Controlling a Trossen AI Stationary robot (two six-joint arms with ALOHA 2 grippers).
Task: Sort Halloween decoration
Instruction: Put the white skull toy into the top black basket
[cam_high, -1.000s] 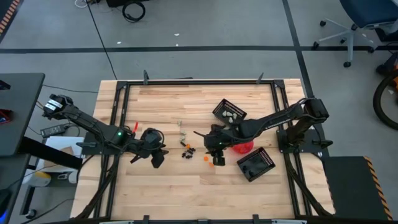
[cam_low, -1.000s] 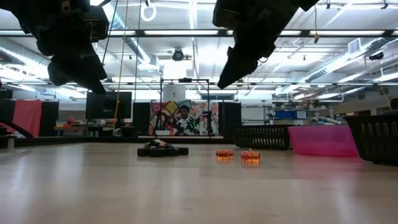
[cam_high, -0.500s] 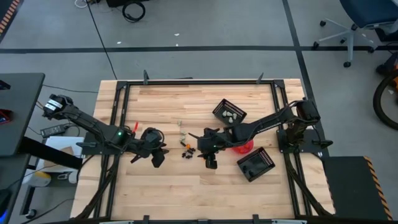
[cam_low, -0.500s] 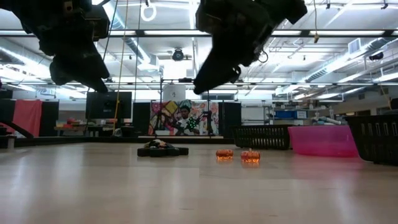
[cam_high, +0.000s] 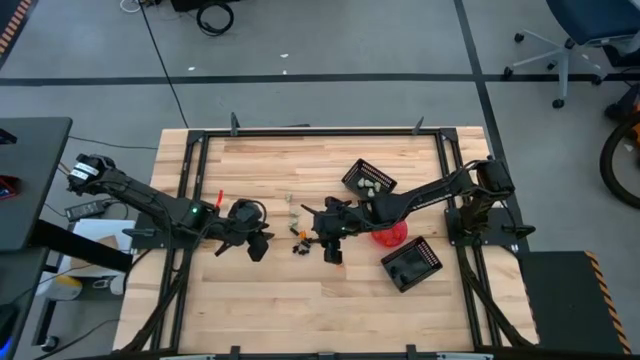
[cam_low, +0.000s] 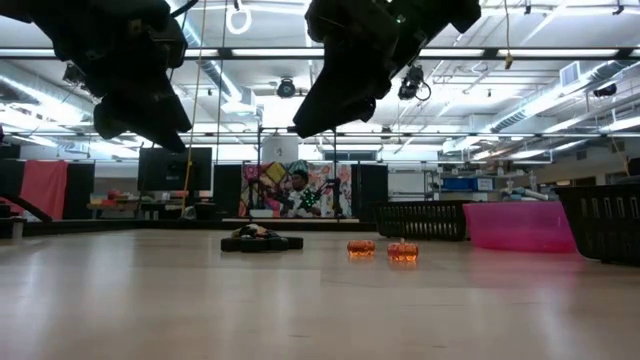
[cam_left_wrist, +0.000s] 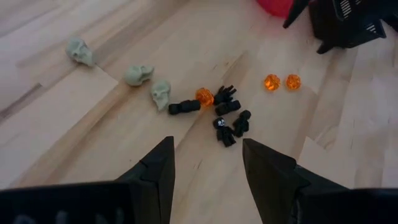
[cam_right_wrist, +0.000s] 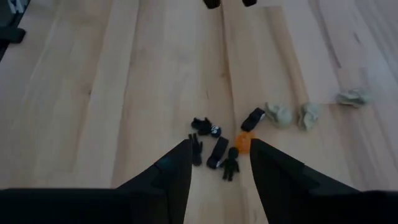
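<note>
Right gripper (cam_high: 331, 253) hangs over the trinket cluster, fingers (cam_right_wrist: 166, 176) spread, nothing between them. Left gripper (cam_high: 257, 250) hovers just left of the same cluster, jaws apart and empty too.

Cluster is the landmark: small black plastic figures (cam_left_wrist: 227, 118) lie in a loose knot mid-table, one orange faceted bead-like pumpkin (cam_left_wrist: 204, 96) touching them. Three pale whitish-grey skulls (cam_left_wrist: 138, 75) run in a line away from the cluster toward the far edge. Two more orange pumpkins (cam_left_wrist: 281, 82) sit a little apart on the right-arm side. Pink round plastic bowl (cam_high: 391, 236) is right of the cluster; one black slatted rectangular basket (cam_high: 368, 180) beyond it already holds a few pale pieces, the second black slatted basket (cam_high: 412, 264) sits nearer the front, contents not readable.

Risks, my read:
- Black figures overlap, so a close could take two or drag the touching orange one along, giving a mis-sort.
- Pieces are far smaller than the fingers and look hard and glossy; an off-centre pinch could squirt one across the smooth light wooden tabletop (cam_high: 270, 300).
- Both arms point at one cluster; a shared approach risks finger-to-finger contact.
- Skulls are lumpy and rounded, likely to roll if nudged.
</note>
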